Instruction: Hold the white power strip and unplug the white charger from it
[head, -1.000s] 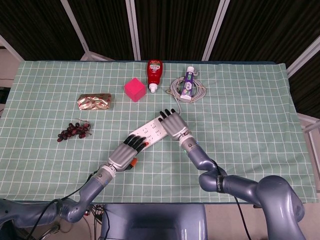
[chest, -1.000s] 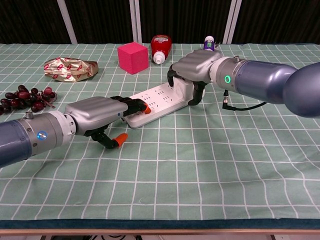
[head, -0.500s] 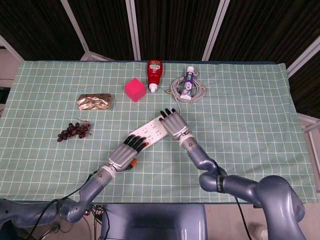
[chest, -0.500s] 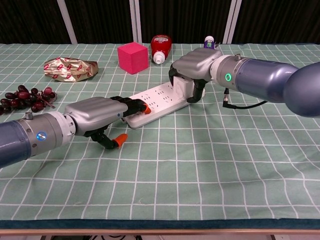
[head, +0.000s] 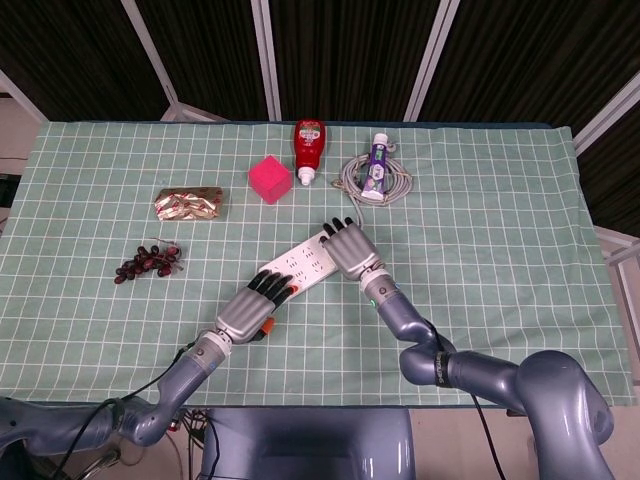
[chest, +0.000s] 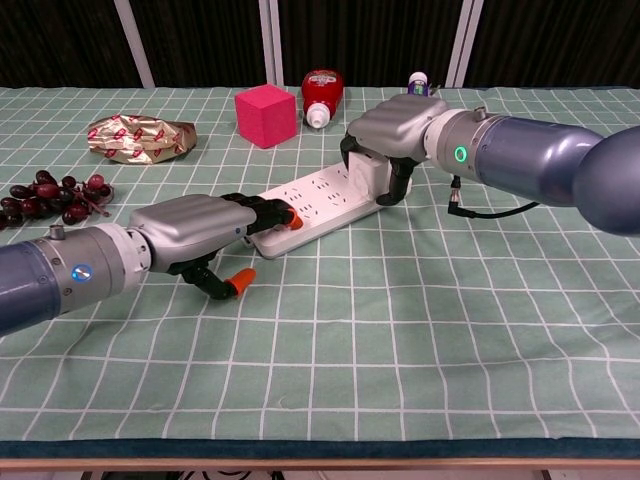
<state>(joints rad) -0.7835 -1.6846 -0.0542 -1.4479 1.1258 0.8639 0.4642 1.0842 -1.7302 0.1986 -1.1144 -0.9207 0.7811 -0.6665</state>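
Observation:
The white power strip (head: 306, 262) (chest: 318, 193) lies diagonally on the green checked cloth. My left hand (head: 250, 308) (chest: 195, 230) lies with its fingers pressed flat on the strip's near-left end, the orange-tipped thumb down beside it on the cloth. At the strip's far-right end, my right hand (head: 350, 248) (chest: 395, 130) grips the white charger (chest: 368, 180) from above. The charger still sits at the strip's end. In the head view the hand hides the charger.
Behind the strip stand a pink cube (head: 270, 180), a red bottle (head: 308, 145) lying down, and a coiled cable (head: 398, 186) with a purple tube on it. A gold wrapper (head: 190, 204) and grapes (head: 148, 262) lie to the left.
My right hand, with the charger in it, has shifted very slightly up and to the right. My left hand and the strip have stayed put.

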